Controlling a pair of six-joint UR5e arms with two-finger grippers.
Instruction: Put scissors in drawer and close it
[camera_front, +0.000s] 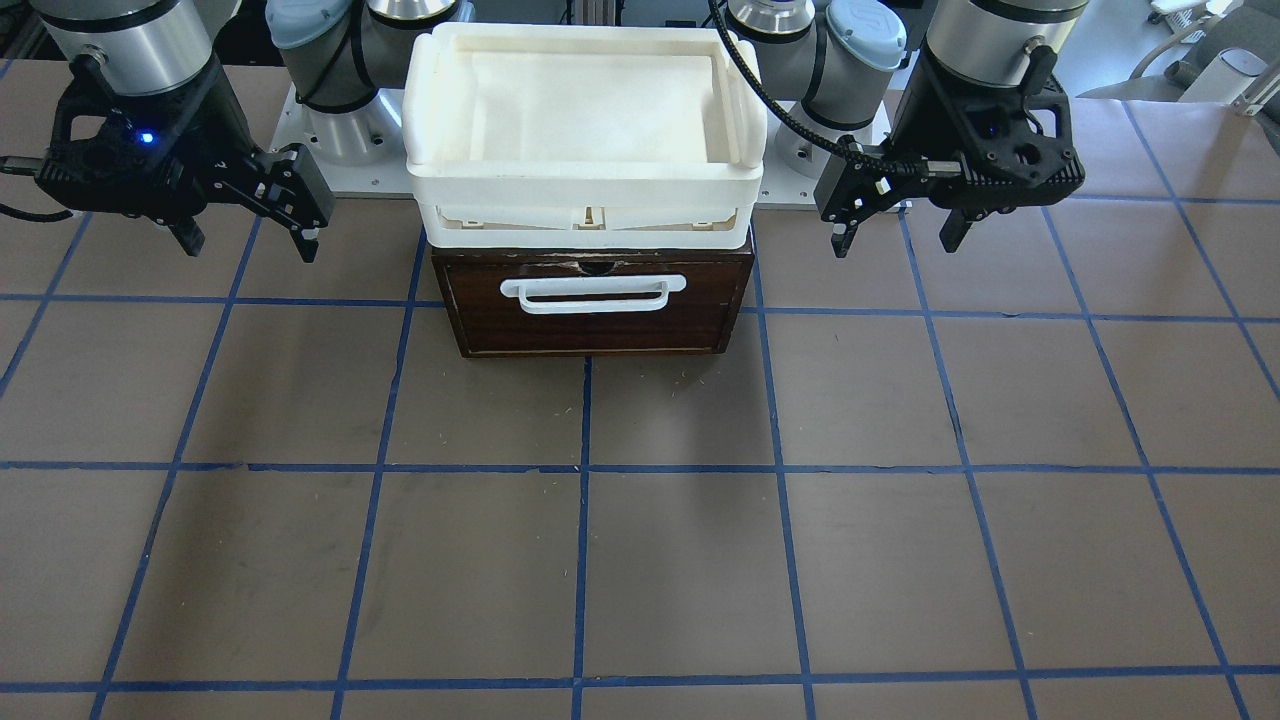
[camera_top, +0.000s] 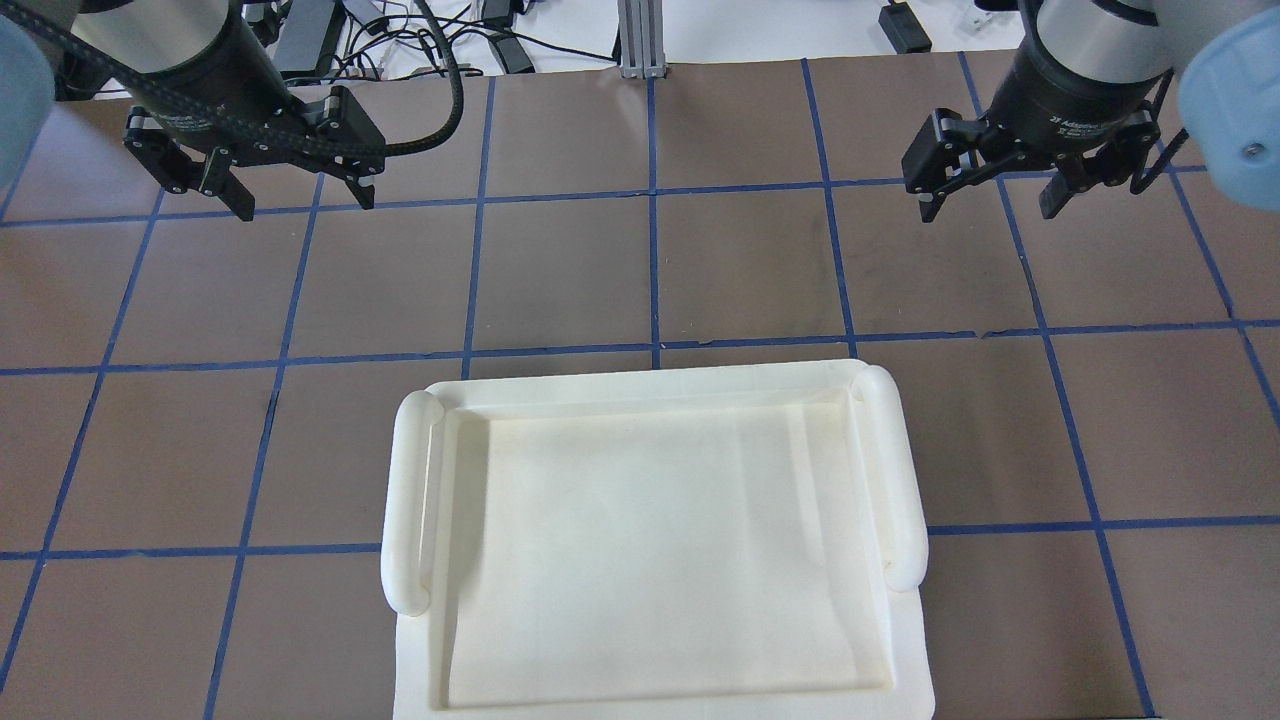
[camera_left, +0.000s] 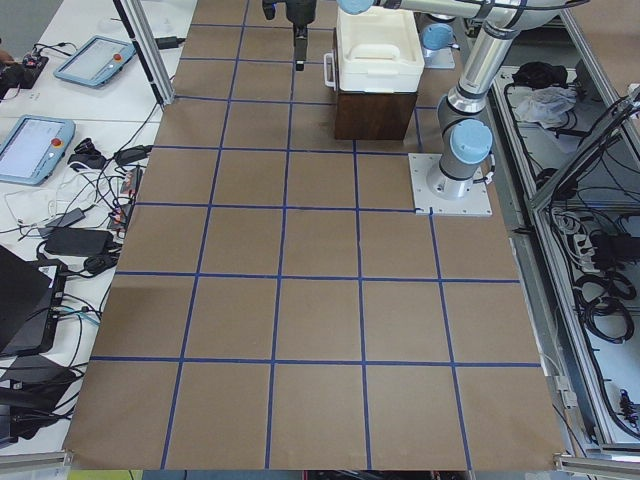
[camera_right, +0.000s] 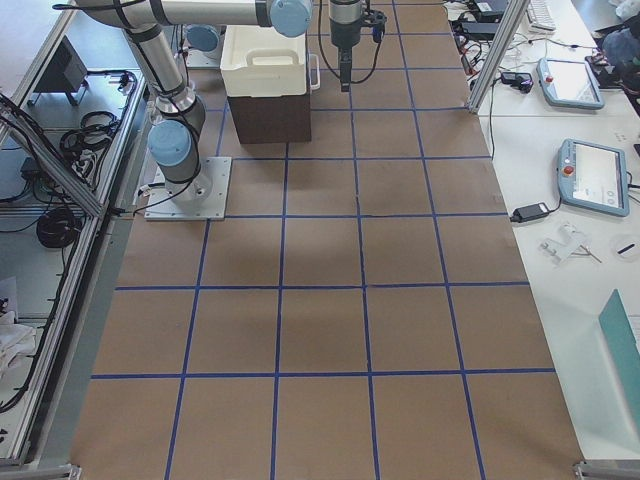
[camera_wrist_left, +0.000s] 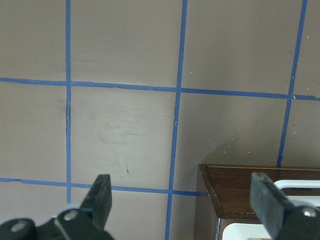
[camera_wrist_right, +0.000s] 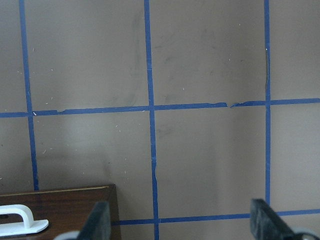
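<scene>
The left hand (camera_front: 895, 243) hangs released at the upper right of the front-facing view, fingers spread wide and holding nothing. The right hand (camera_front: 250, 247) mirrors it at the upper left, equally released and empty. Between them, at top centre, the drawer (camera_front: 590, 335) is pushed in, its dark brown front and white bar handle (camera_front: 593, 293) facing the camera. A white tray (camera_front: 585, 185) sits on top of it. Both hands are apart from the drawer, above the brown surface (camera_front: 640, 560) with its blue grid.
</scene>
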